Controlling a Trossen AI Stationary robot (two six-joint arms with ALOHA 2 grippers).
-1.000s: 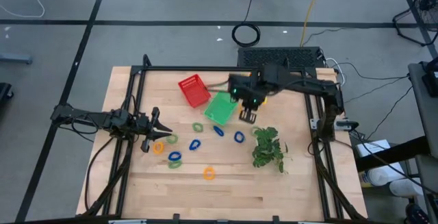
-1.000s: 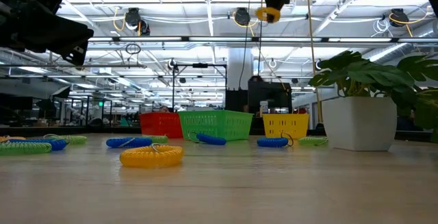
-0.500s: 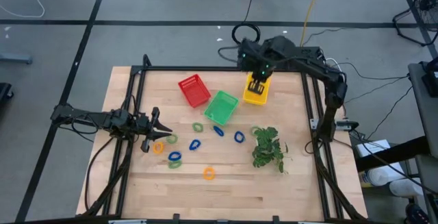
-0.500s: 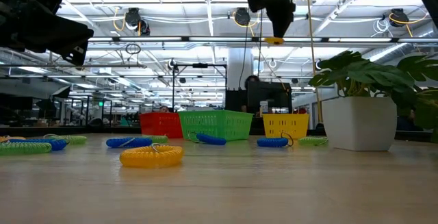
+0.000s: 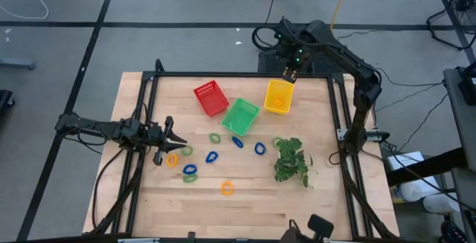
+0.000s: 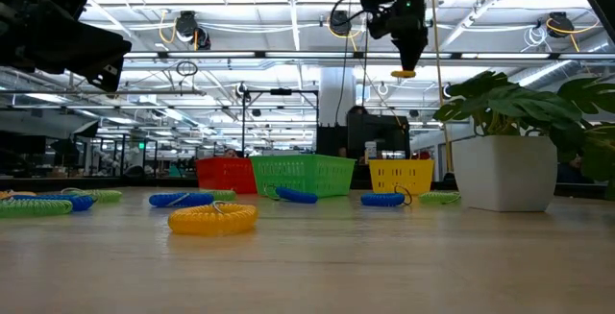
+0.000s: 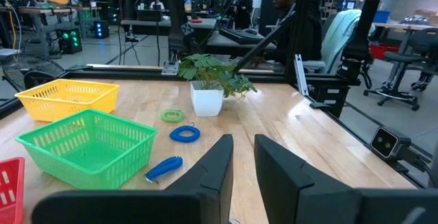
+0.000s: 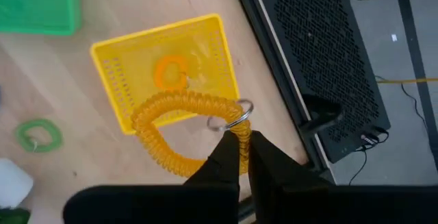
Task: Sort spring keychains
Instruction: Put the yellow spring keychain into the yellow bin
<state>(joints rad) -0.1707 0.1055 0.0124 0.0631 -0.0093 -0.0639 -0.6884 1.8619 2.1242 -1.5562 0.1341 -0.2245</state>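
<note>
A wooden table (image 5: 297, 206) seen from above, with two dark robot arms. The right gripper (image 8: 243, 157) is raised high over the table's far right edge, just beyond the yellow basket (image 5: 277, 96); its fingers are pinched nearly together on an orange spring keychain (image 8: 179, 131), which dangles from them by its coil. Directly below, a second orange keychain (image 8: 171, 72) lies inside the yellow basket. Beside that basket stand a green basket (image 5: 240, 116) and a red basket (image 5: 210, 98), all near the far side of the table. The left gripper (image 5: 175, 140) is held still well above the table's left, its fingers set a narrow gap apart and holding nothing. The remaining spring keychains lie loose on the wood in the middle of the table: an orange one (image 5: 172, 160) just beside the left gripper, green ones (image 5: 215, 137), blue ones (image 5: 211, 157) (image 5: 259, 148), and another orange one (image 5: 227, 188) nearer the front edge. A small potted plant (image 5: 290, 161) stands toward the right. In the left wrist view a person (image 7: 295, 18) sits in the room beyond the table
</note>
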